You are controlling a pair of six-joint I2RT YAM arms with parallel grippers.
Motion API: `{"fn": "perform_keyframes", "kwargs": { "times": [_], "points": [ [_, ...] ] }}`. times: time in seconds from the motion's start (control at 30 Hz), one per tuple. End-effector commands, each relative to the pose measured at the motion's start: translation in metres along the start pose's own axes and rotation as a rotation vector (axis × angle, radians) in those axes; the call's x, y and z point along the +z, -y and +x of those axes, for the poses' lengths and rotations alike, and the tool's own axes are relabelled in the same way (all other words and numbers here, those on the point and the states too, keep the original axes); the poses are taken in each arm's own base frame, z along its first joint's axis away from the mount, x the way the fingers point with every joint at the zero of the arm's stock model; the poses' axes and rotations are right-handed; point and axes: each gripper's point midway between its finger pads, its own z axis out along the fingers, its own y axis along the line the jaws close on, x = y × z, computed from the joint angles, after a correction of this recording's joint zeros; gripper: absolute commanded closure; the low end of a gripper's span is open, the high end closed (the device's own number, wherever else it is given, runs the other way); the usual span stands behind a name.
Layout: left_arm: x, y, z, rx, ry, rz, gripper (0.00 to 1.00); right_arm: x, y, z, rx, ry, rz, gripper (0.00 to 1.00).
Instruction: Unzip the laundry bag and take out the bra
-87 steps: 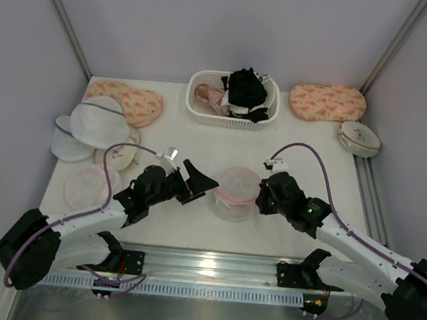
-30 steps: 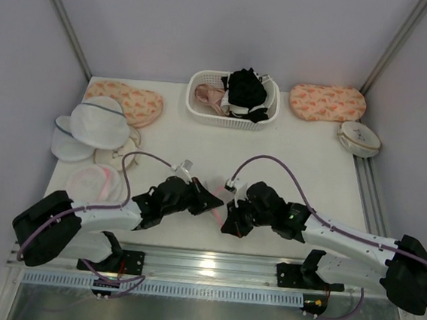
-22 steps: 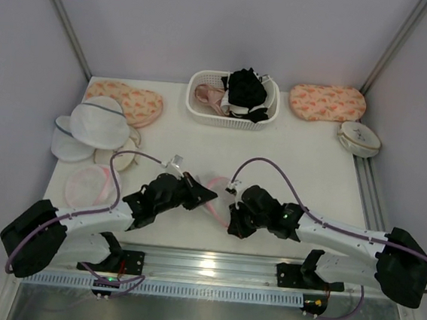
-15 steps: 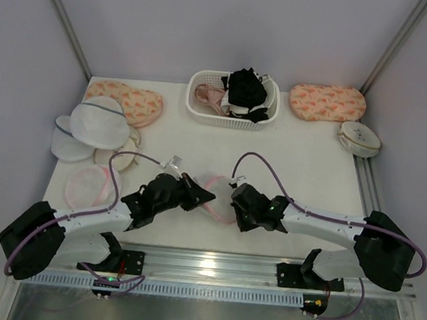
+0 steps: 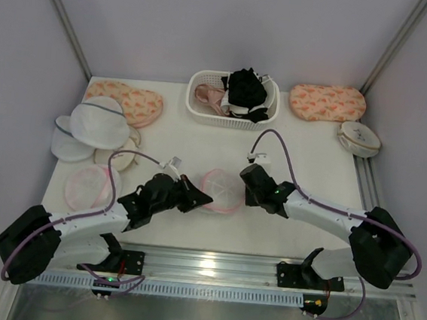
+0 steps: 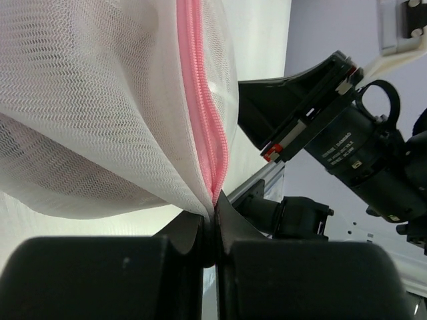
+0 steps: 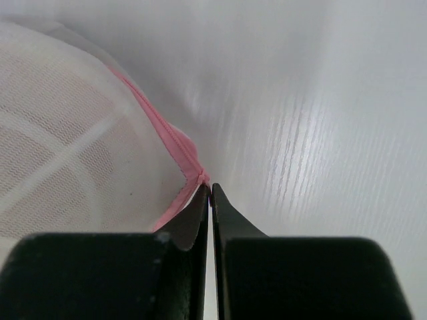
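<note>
The laundry bag [image 5: 222, 191] sits on the bench [image 5: 312, 154] between my hands. My left hand [image 5: 205, 199] is clamped on its zip rim [image 6: 200, 100] at the near-left, and my right hand [image 5: 243, 184] is pinched on the opposite edge, so the rim runs hand to hand.

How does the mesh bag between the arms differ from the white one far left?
The middle bag has a pink zip rim; the left bag a grey-blue one. The middle bag looks smaller. Left tool and right tool pinch the middle bag's rim; the left bag lies untouched. Both are round white mesh.
</note>
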Motion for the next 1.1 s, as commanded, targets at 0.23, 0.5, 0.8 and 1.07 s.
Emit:
{"fn": "perform_keyframes", "kwargs": {
  "times": [0.23, 0.5, 0.8, 1.07],
  "points": [
    [0.013, 0.025, -0.004, 0.085, -0.024, 0.092, 0.14, -0.008, 0.035, -0.028, -0.004, 0.097, 0.097, 0.96],
    [-0.016, 0.027, -0.016, 0.066, 0.043, 0.044, 0.0, -0.038, 0.032, -0.026, 0.006, 0.113, -0.001, 0.96],
    [-0.056, -0.008, 0.009, -0.012, -0.02, -0.031, 0.01, -0.081, -0.049, 0.024, -0.104, -0.1, -0.499, 0.96],
    [-0.059, 0.009, 0.034, -0.066, -0.104, 0.032, 0.0, -0.103, -0.112, 0.046, -0.169, -0.144, -0.778, 0.96]
  ]
}}
